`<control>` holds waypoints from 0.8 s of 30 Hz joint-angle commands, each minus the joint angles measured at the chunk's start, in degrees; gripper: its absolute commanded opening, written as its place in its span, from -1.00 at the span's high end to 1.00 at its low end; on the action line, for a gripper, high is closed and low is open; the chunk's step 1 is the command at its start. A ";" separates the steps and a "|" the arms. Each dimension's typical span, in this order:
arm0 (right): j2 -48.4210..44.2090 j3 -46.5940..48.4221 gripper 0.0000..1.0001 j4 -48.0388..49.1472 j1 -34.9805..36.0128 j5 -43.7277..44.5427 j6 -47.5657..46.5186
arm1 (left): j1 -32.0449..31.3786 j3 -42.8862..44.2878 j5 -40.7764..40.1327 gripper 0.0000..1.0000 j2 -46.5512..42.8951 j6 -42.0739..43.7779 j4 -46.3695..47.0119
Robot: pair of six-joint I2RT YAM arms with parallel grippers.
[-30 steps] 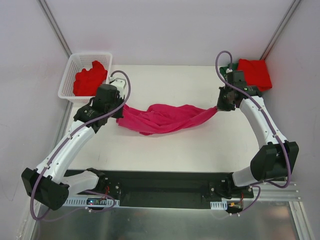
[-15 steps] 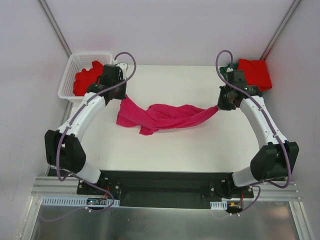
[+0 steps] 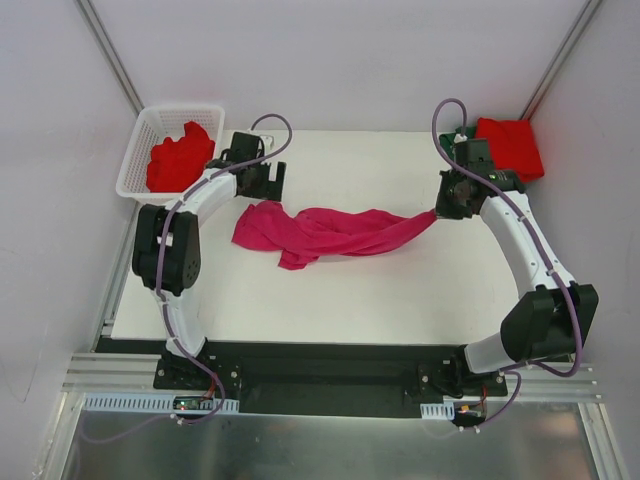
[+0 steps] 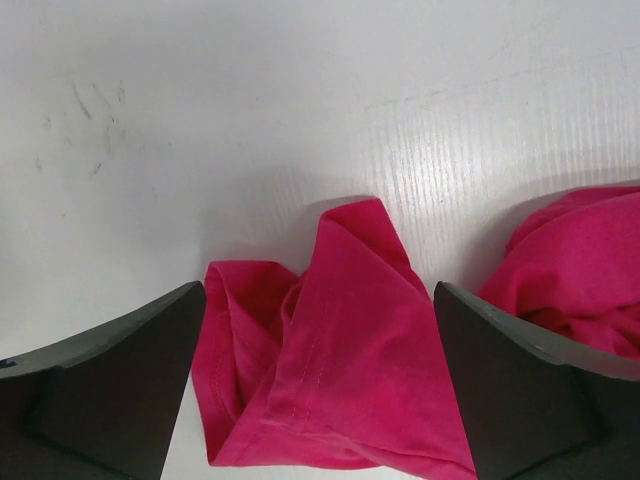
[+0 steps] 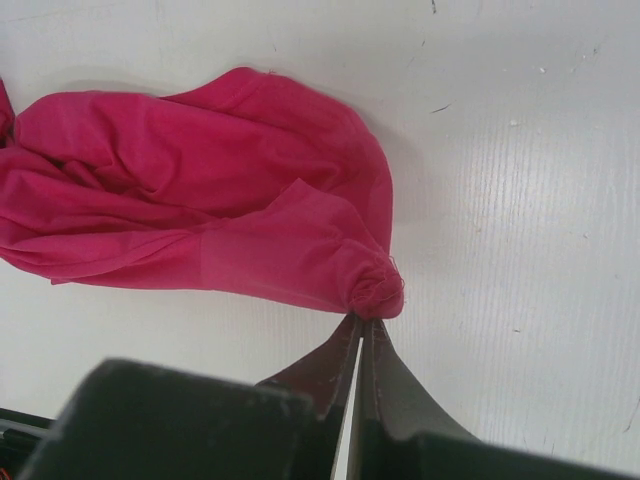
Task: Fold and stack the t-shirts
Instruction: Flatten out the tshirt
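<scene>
Across the middle of the white worktop (image 3: 400, 290) lies the magenta-pink t-shirt (image 3: 325, 232), drawn into a long, rope-like bundle. Its long axis runs left to right, nearly parallel to the near edge, and its right end sits slightly farther back than the left. The left end is the wider one, a loose heap of folds with a hemmed edge turned up. The right end tapers to a tight knot of cloth.

The right gripper (image 3: 447, 205) has that knot. In its wrist view the jaws are pressed together on the gathered tip of the t-shirt (image 5: 200, 200), and the rest of the cloth fans away from the right gripper (image 5: 360, 330) to the left.

The left gripper (image 3: 265, 178) hangs just behind the shirt's left end with its jaws spread wide, holding nothing. In its wrist view, folds of the pink cloth (image 4: 340, 380) lie on the worktop between the two dark fingers (image 4: 120, 380). The fingers do not touch the cloth.

A crumpled red t-shirt (image 3: 180, 158) lies in the white lattice basket (image 3: 128, 185) at the far left corner. At the far right corner sits a folded red t-shirt (image 3: 510, 147), with a sliver of dark green cloth (image 3: 462, 133) showing at its left edge.
</scene>
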 commanded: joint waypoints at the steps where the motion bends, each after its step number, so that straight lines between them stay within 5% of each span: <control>1: -0.23 2.91 0.98 -0.25 0.41 0.76 -0.66 | 0.35 -3.43 -0.53 -0.99 -6.58 -1.01 4.09; 15: 1.00 2.74 0.98 0.36 0.41 -0.38 -0.75 | 0.88 -22.52 -0.54 -0.93 -19.25 -5.49 9.36; 20: 0.92 2.82 0.98 0.27 0.41 -0.30 -0.84 | 1.14 -24.63 -0.36 -0.51 -18.37 -5.84 13.22; 24: 0.83 2.74 0.97 0.10 0.50 -0.21 -0.84 | 1.76 -24.80 -0.01 -0.39 -17.58 -5.41 15.42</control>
